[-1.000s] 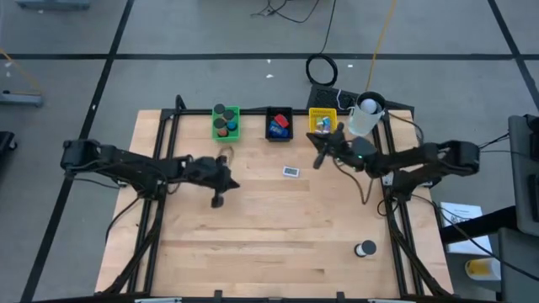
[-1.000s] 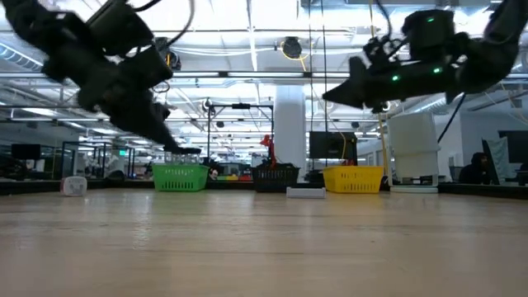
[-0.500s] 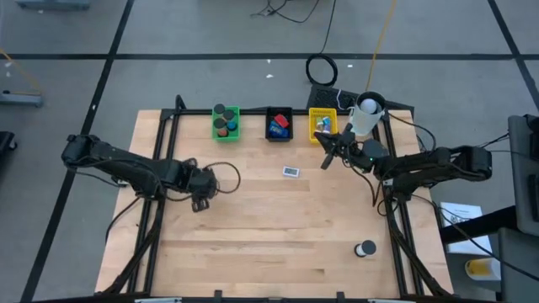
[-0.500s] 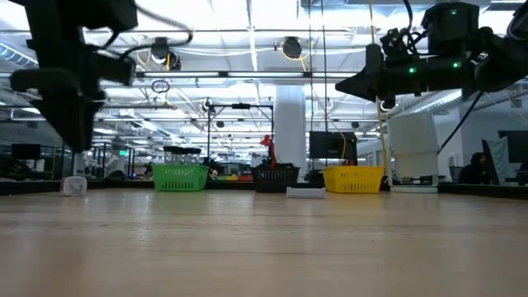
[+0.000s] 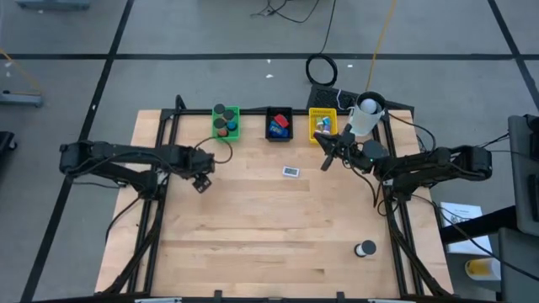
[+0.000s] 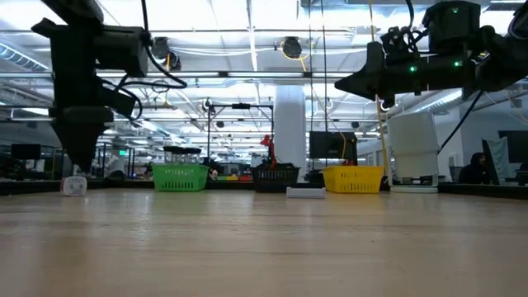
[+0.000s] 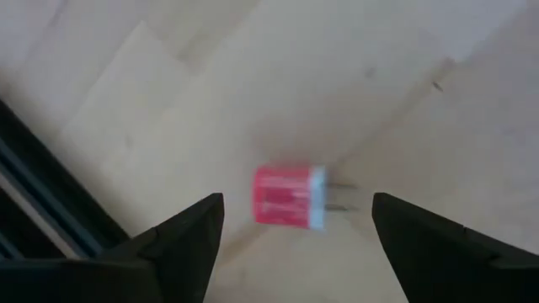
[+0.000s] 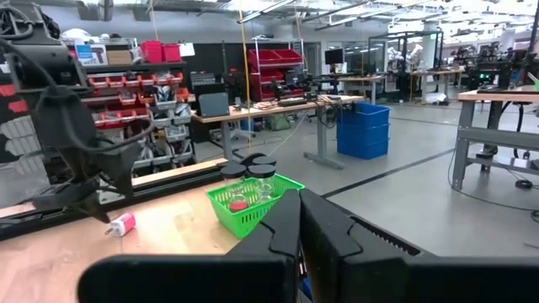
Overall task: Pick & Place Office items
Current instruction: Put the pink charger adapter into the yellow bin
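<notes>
Hovering with jaws spread, left gripper [image 7: 290, 231] overlooks red charger [image 7: 290, 197] near green tray [image 5: 226, 123].

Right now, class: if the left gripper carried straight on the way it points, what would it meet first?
Most likely the small red-and-white block with two metal prongs, lying on the wooden table. It sits centred between the left gripper's open fingers, apparently below it; the gap between them is unclear.
</notes>
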You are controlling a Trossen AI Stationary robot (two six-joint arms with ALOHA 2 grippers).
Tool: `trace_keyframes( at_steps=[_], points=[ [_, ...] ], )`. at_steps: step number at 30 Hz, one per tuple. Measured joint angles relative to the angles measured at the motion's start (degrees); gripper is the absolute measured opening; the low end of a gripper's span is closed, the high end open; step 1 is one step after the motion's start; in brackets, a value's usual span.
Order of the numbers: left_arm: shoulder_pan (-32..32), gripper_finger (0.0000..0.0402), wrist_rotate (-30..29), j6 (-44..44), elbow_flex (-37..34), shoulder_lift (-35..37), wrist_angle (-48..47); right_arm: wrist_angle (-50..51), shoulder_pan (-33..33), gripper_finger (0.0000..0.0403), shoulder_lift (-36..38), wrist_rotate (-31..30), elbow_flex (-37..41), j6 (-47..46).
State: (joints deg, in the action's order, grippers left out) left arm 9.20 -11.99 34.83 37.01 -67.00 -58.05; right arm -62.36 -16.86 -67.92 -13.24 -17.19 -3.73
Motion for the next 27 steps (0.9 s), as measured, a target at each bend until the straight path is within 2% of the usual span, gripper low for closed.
trace_keyframes(
  at_steps=[9,19,23,27],
  points=[
    [5.1,0.0279,4.1,-1.9,-1.5,0.0,3.1,0.0,0.0,0.0000,0.0,0.0,0.0,0.1],
    [7.4,0.0250,4.6,-1.1,-1.9,0.0,1.9,0.0,0.1,0.0000,0.0,0.0,0.0,0.1],
    [7.4,0.0242,6.6,-0.7,-3.9,-0.1,4.4,0.0,0.1,0.0000,0.0,0.0,0.0,0.1],
    [7.5,0.0232,3.9,0.4,-3.5,-0.1,4.7,0.0,0.1,0.0000,0.0,0.0,0.0,0.1]
  ],
)
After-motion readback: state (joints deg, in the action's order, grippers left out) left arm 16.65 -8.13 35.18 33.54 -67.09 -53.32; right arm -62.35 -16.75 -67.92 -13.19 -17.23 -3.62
